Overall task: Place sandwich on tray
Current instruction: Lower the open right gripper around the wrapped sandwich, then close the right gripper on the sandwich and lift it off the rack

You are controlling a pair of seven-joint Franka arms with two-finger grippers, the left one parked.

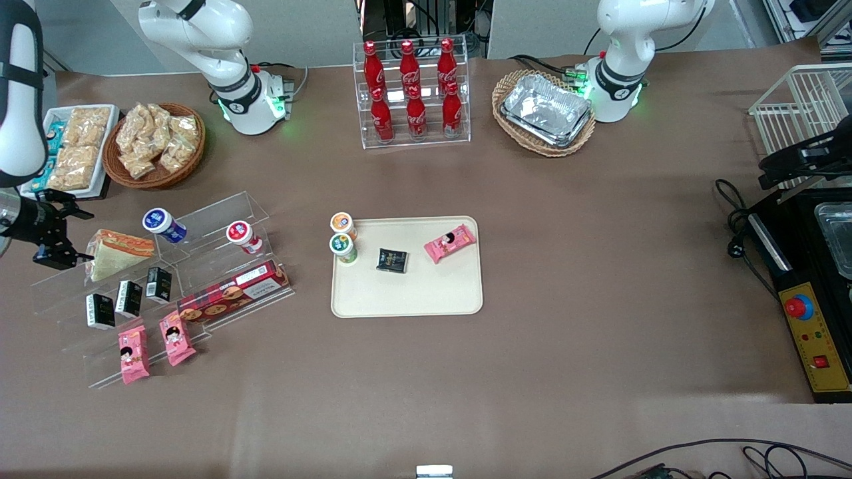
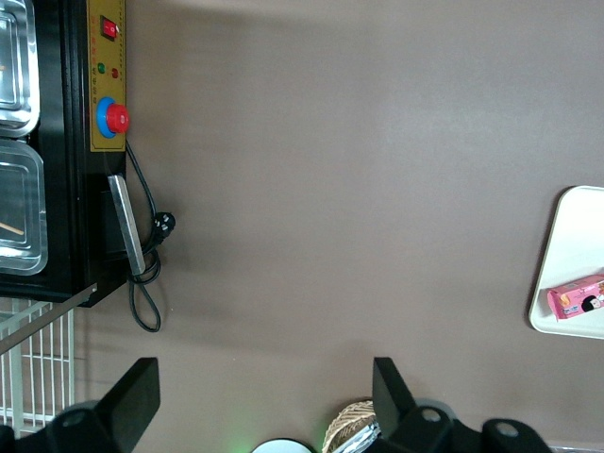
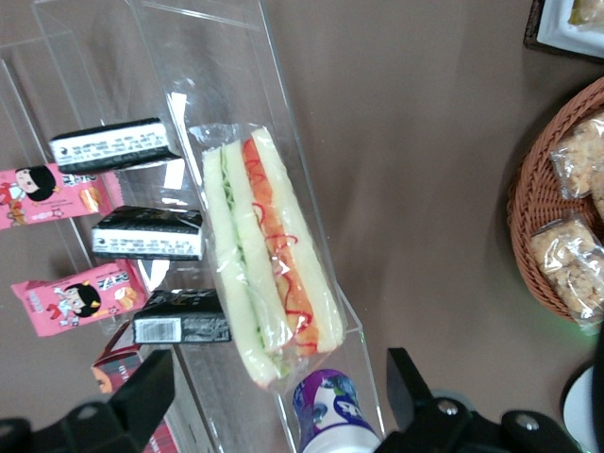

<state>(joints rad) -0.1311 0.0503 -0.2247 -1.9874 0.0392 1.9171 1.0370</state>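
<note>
We are seeing a few risks from here. The sandwich (image 3: 269,260) is lying on the top step of a clear acrylic stand (image 1: 219,213), so fingers coming down too low could be striking the acrylic lip, and the slick wrap could be slipping from a grip on the soft bread. A small blue-capped bottle (image 3: 332,408) is standing just beside the wedge's near end and could be knocked over.

Our gripper (image 1: 56,228) is hovering just beside the sandwich at the working arm's end of the table, fingers spread apart and holding nothing. The tray (image 1: 452,293) is waiting well apart from the gripper, toward the table's middle.
</note>
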